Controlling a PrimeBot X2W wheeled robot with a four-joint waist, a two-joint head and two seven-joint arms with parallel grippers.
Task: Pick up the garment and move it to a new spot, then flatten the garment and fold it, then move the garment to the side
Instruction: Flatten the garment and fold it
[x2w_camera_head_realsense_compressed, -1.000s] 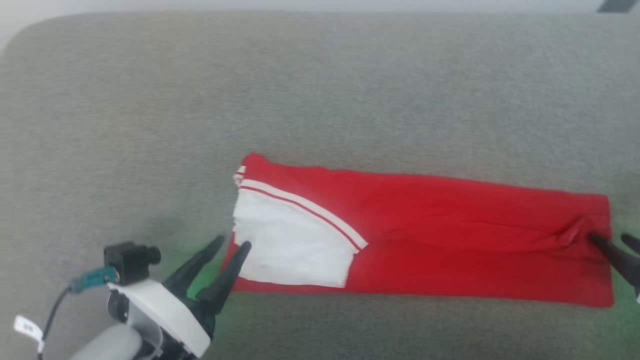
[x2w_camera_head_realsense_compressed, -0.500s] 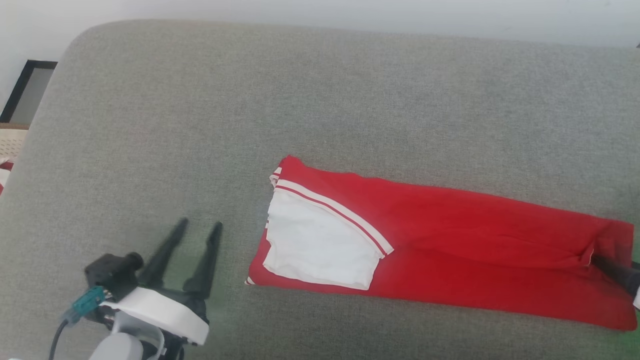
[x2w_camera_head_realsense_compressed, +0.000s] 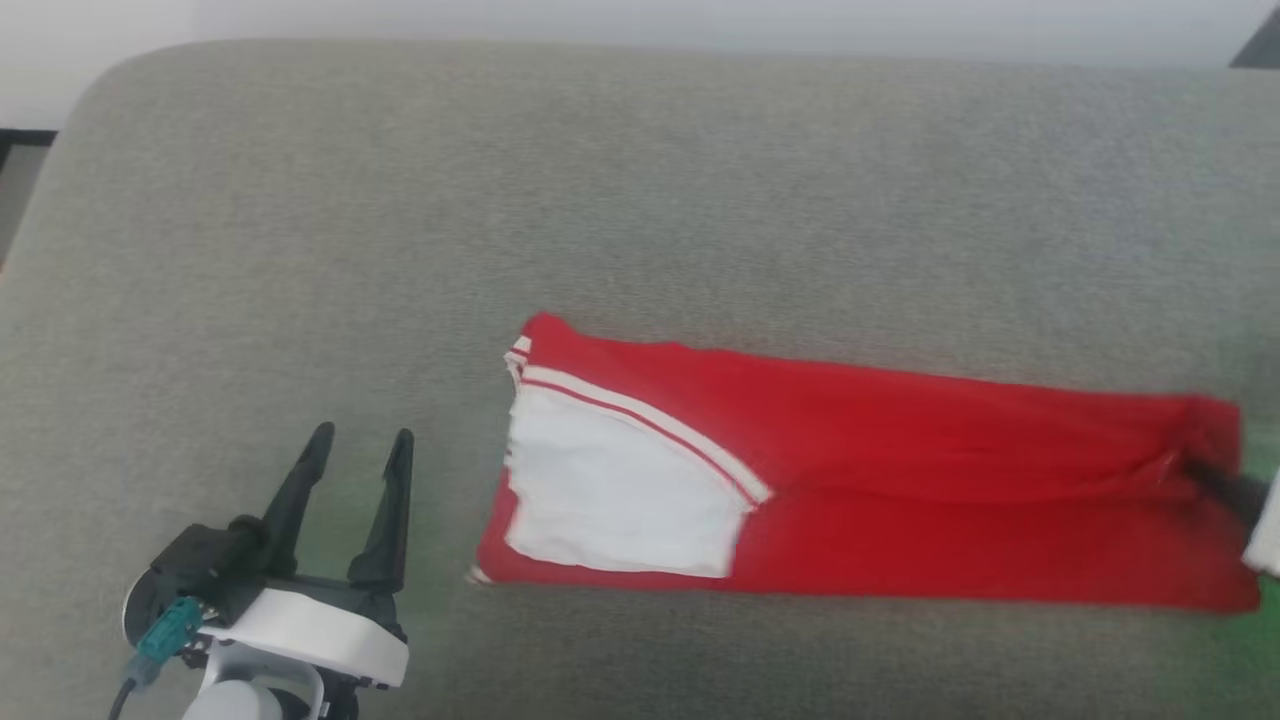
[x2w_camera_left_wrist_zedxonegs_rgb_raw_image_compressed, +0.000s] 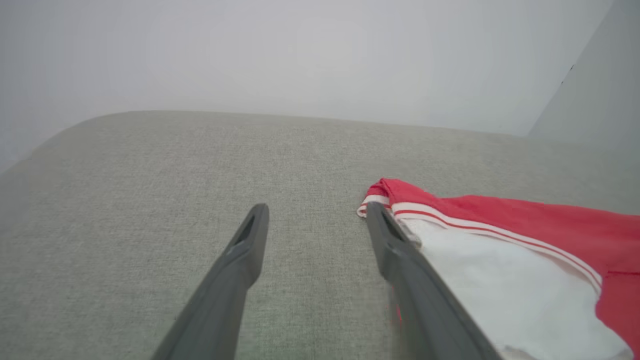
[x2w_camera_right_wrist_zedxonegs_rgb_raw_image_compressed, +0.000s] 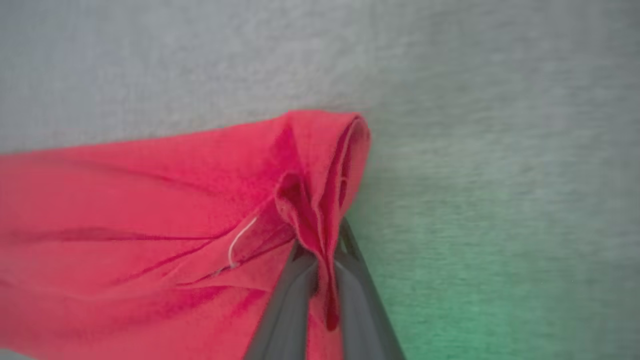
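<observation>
since a second ago the garment (x2w_camera_head_realsense_compressed: 900, 490) has kept its shape, but what holds it has changed: the right gripper (x2w_camera_right_wrist_zedxonegs_rgb_raw_image_compressed: 322, 260) has clamped onto its right end, and the left gripper (x2w_camera_head_realsense_compressed: 362, 434) has backed off the white sleeve (x2w_camera_head_realsense_compressed: 610, 490) it was touching. the head camera swung too, so i don't read the strip's shift in view as real movement.

the garment lies as a long folded strip on the grey cushion (x2w_camera_head_realsense_compressed: 600, 200), its long axis running left to right across my front, sleeve end to my left, plain red end to my right. at that right end a bunched ridge of red cloth stands pinched between the right fingers, which look closed tight on it. the left gripper is spread wide and holding nothing, sitting on the cushion side of the sleeve end, near it but apart, fingers pointing away from me.

my judgement: whatever comes next runs along that long axis, with the right arm already holding its end. the left arm is nearer the sleeve end.
</observation>
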